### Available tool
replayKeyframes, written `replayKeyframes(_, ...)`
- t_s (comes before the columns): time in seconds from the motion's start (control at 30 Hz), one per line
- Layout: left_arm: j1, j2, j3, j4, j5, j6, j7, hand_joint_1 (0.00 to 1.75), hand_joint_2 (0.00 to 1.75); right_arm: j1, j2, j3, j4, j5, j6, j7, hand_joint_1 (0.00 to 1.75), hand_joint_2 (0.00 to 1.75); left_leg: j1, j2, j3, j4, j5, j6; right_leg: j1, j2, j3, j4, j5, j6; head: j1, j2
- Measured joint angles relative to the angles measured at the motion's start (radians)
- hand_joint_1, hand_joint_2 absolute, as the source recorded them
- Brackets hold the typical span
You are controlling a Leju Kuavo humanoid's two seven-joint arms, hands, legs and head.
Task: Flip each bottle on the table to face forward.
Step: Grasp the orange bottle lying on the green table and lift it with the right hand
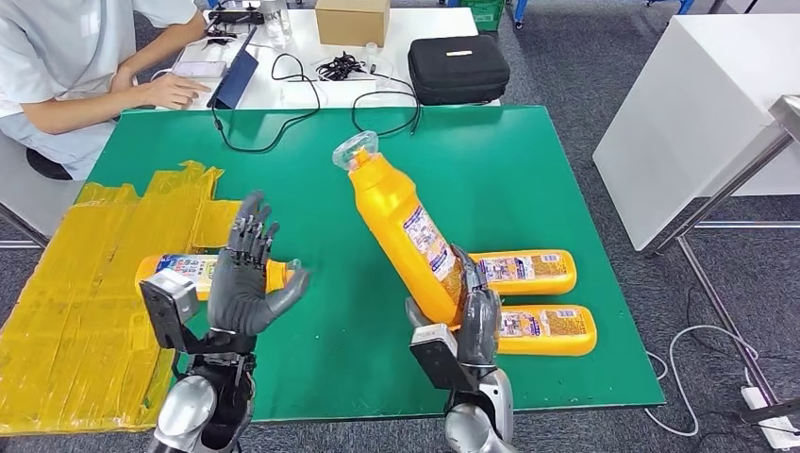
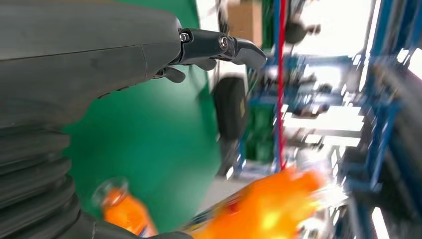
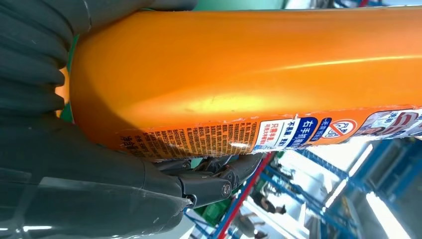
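Observation:
My right hand (image 1: 472, 316) grips the base of an orange bottle (image 1: 401, 226) and holds it lifted off the green mat (image 1: 528, 170), tilted with its clear cap up and to the far left. The right wrist view has this bottle's orange body (image 3: 249, 64) against my fingers (image 3: 209, 181). Two more orange bottles lie on their sides just right of that hand, one farther (image 1: 526, 272), one nearer (image 1: 549, 330). Another orange bottle (image 1: 184, 272) lies on the left, partly behind my raised left hand (image 1: 243, 278), which is open with fingers spread and holds nothing.
Crinkled yellow sheeting (image 1: 85, 283) covers the mat's left side. Behind the mat a white table holds a black case (image 1: 458, 68), a cardboard box (image 1: 351, 19), cables and a tablet; a person (image 1: 66, 66) sits there. A white table (image 1: 698, 104) stands to the right.

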Motion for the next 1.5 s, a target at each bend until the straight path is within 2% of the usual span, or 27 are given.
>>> replayKeyframes(0.27, -0.027, 0.016, -0.025, 0.051, 0.071, -0.088, 0.06, 0.0, 1.75, 0.016, 0.035, -0.058, -0.043, 0.008, 0.0, -0.069, 1.75, 1.75, 0.0, 0.0, 0.0, 0.0, 0.0, 0.0, 0.0, 0.0, 0.0, 0.0, 0.0, 0.0, 0.0, 0.0)
replayKeyframes(0.6, -0.058, 0.026, -0.047, 0.094, 0.162, -0.16, 0.077, 0.0, 1.75, -0.003, 0.075, -0.076, -0.046, 0.11, 0.0, -0.091, 1.75, 1.75, 0.0, 0.0, 0.0, 0.0, 0.0, 0.0, 0.0, 0.0, 0.0, 0.0, 0.0, 0.0, 0.0, 0.0)
replayKeyframes(1.03, -0.064, 0.037, -0.051, 0.109, 0.239, -0.211, 0.079, 0.0, 1.75, -0.045, 0.087, -0.077, 0.01, 0.234, 0.0, -0.058, 1.75, 1.75, 0.0, 0.0, -0.001, 0.0, 0.0, 0.0, 0.0, 0.0, 0.0, 0.0, 0.0, 0.0, 0.0, 0.0)
replayKeyframes(1.33, -0.078, 0.043, -0.047, 0.134, 0.327, -0.258, 0.096, 0.0, 1.75, -0.117, 0.115, -0.043, 0.192, 0.453, 0.0, 0.027, 1.75, 1.75, 0.001, 0.0, 0.0, 0.0, 0.0, 0.0, 0.001, 0.0, 0.0, 0.0, 0.0, 0.0, 0.0, 0.0)
replayKeyframes(1.5, -0.077, 0.051, -0.034, 0.152, 0.397, -0.295, 0.107, 0.0, 1.75, -0.174, 0.124, -0.024, 0.31, 0.503, -0.001, 0.063, 1.75, 1.75, 0.001, 0.0, 0.0, 0.0, 0.0, 0.0, 0.001, 0.0, 0.0, 0.0, 0.0, 0.0, 0.0, 0.0)
